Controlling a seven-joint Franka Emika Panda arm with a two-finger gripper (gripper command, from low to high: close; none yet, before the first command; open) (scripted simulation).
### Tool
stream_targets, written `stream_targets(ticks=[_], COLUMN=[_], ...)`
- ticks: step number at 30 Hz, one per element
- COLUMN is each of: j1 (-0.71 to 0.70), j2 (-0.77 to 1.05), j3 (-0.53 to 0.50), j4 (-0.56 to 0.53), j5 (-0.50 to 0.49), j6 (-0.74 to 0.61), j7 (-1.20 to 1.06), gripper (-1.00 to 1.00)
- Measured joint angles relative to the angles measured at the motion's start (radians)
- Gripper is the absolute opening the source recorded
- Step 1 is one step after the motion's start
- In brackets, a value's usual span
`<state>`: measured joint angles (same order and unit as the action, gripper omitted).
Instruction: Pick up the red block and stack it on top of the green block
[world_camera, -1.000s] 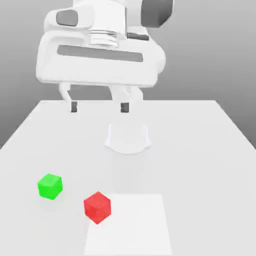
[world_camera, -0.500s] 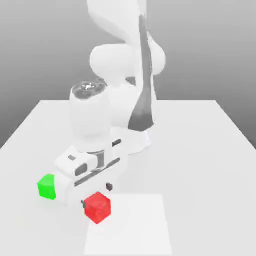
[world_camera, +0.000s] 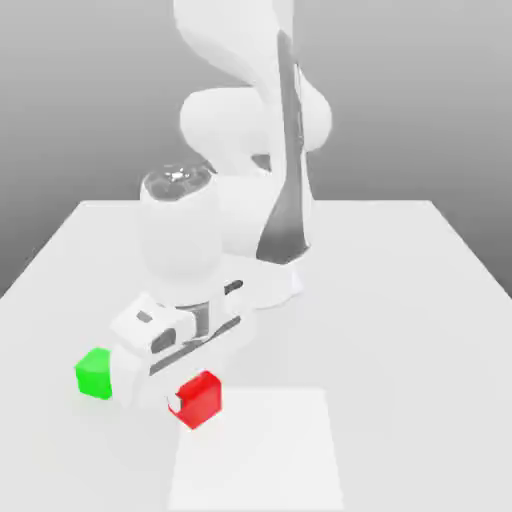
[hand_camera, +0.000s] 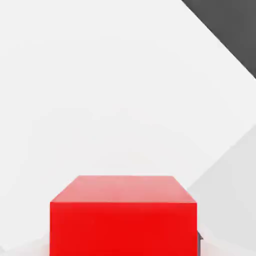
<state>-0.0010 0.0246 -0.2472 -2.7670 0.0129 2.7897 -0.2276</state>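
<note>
The red block (world_camera: 201, 399) sits between my gripper's (world_camera: 196, 399) fingers, near the front of the white table (world_camera: 400, 300) and just left of centre in the exterior view. The gripper is shut on it. One fingertip (world_camera: 173, 402) shows against the block's left face. In the hand view the red block (hand_camera: 122, 215) is very close, with pale table behind it. The green block (world_camera: 93, 373) rests on the table to the exterior view's left of the red one. The white hand (world_camera: 165, 340) partly covers its right side.
The arm's white base (world_camera: 275, 282) stands at the table's middle, behind the hand. A slightly paler square patch (world_camera: 262, 450) lies on the table surface just right of the red block. Open table stretches to the exterior view's right.
The hand came down from high over the table's back to the red block. Its fingers, open before, have shut on the block, which now sits slightly higher in the picture.
</note>
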Motion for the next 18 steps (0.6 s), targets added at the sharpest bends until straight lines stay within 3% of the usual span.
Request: stream_targets(ticks=[8, 11, 15, 16, 18], j1=[-0.303, -0.31, -0.301, -0.309, -0.309], j2=[-0.183, -0.122, 0.02, 0.045, 0.045], j3=[-0.131, -0.152, -0.123, -0.108, -0.108], j4=[-0.064, -0.067, -0.063, -0.062, -0.062], j5=[-0.149, -0.099, 0.061, 0.096, 0.096], j6=[-0.11, -0.047, 0.08, 0.103, 0.103], j7=[0.317, 0.304, 0.193, 0.169, 0.169], gripper=[-1.0, -1.0, -1.0, 1.0, 1.0])
